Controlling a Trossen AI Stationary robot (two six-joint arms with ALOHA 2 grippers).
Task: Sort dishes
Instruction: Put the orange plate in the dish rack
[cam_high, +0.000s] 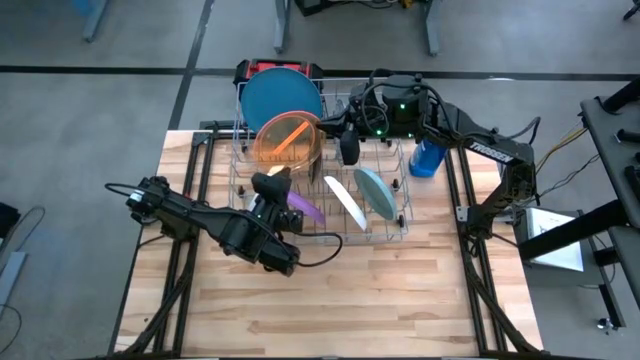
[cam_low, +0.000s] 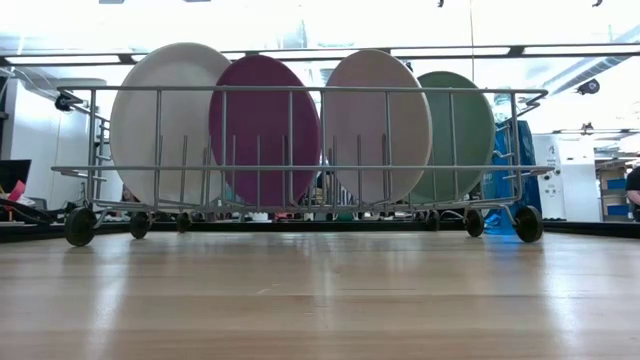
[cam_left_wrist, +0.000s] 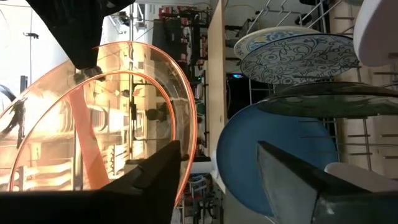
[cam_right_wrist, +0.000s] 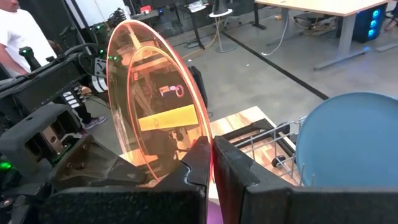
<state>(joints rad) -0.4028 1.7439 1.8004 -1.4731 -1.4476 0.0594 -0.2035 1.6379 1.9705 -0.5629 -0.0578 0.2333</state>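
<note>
A small translucent orange plate (cam_high: 288, 140) stands on edge over the wire rack's (cam_high: 400, 225) far left part, with my right gripper (cam_right_wrist: 211, 165) shut on its rim. My left gripper (cam_left_wrist: 217, 180) is open, level, just on the near side of this plate. A large blue plate (cam_high: 282, 95) stands at the rack's far left. Purple (cam_high: 305, 210), white (cam_high: 342, 203) and teal (cam_high: 377, 190) plates stand on edge in the rack's near slots. Patterned plates (cam_left_wrist: 298, 56) show in the left wrist view. My right gripper pinches the orange plate's rim (cam_right_wrist: 205, 140) between its two fingers, coming about level from the table's right. The plate stands upright on edge; its lower edge is hidden by the fingers. My left gripper's one finger (cam_left_wrist: 155, 180) overlaps the plate's rim; whether it touches, I cannot tell.
A blue bottle (cam_high: 427, 158) stands just right of the rack. The rack sits on small wheels (cam_low: 80, 226) at the table's far middle. Bare wooden table top (cam_high: 380, 300) lies between the rack and the near edge. A person (cam_right_wrist: 18, 37) stands beyond the table.
</note>
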